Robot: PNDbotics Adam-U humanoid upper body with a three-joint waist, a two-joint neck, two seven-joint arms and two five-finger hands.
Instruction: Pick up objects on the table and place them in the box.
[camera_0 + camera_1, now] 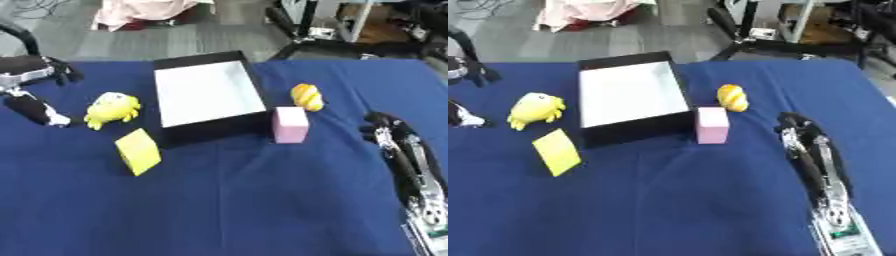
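- On the blue cloth table [245, 200], the black box with a white inside [206, 92] holds nothing.
- Right hand [385, 131] is open, holding nothing; reach for the pink block [290, 124] from above.
- Left hand [35, 109]: open, holding nothing.

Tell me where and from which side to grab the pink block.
Pinch the pink block across its left and right faces, coming down from above with the right robot hand. It stands upright just right of the box, so its top and right side are free; the left gap looks narrow.

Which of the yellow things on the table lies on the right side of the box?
The small yellow-orange oval toy, just behind the pink block. The yellow plush and yellow block lie left of the box.
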